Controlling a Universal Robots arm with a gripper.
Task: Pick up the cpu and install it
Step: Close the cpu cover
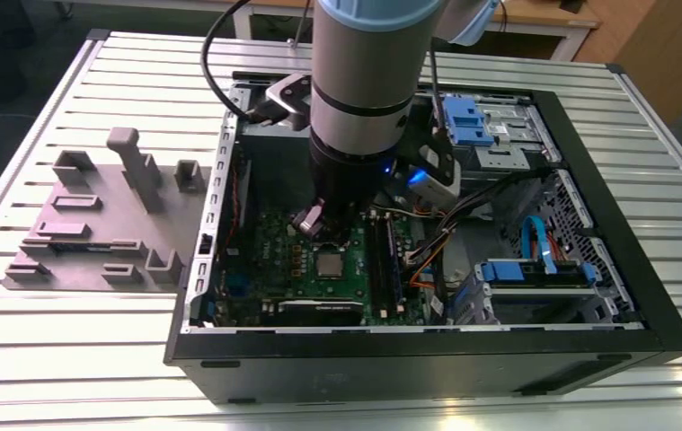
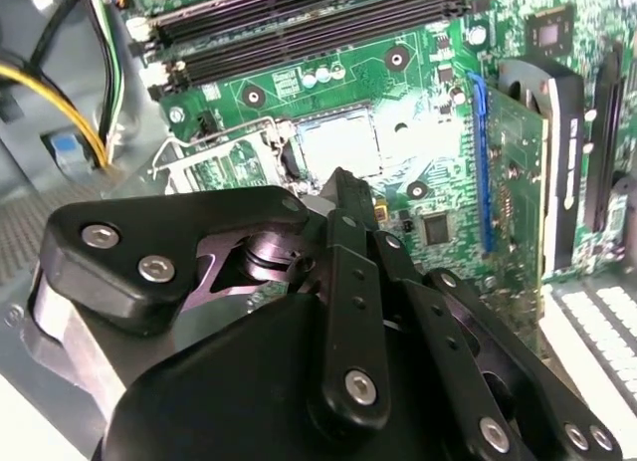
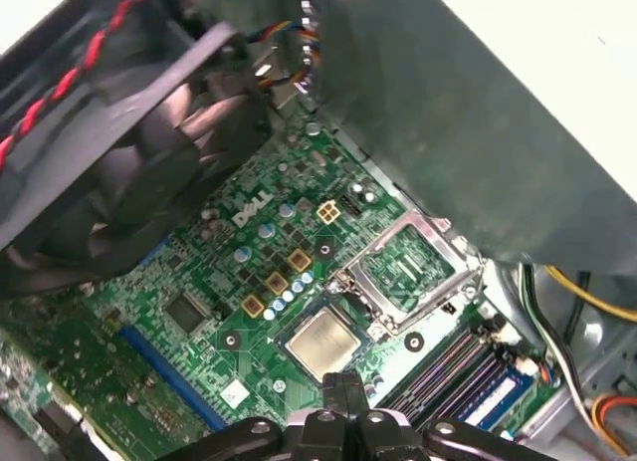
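Silver-grey top of the cpu (image 3: pixel 320 342) sits flat and square in the socket on the green motherboard (image 3: pixel 214 322). It reads as seated rather than carried. The metal retention frame (image 3: pixel 426 225) is flipped open just beside the socket, which leaves the chip exposed from above. The tool (image 3: pixel 343 383) hangs just over the board next to the cpu, fingers pressed together with nothing between them, so I'd call it empty. In the exterior view the arm (image 1: pixel 358 108) drops straight down into the open PC case (image 1: pixel 376 373). The case lies on its side on the slatted metal counter (image 1: pixel 65 359), so the board faces up for vertical access. Memory slots (image 3: pixel 438 371) run alongside the socket, close to the tool, so clearance there is tight. A grey fixture plate (image 1: pixel 89 224) lies toward the counter's edge on the exterior view's left, just beside the case. I can't tell what its recesses are for. My read: the chip is placed and the frame is not yet closed over it.
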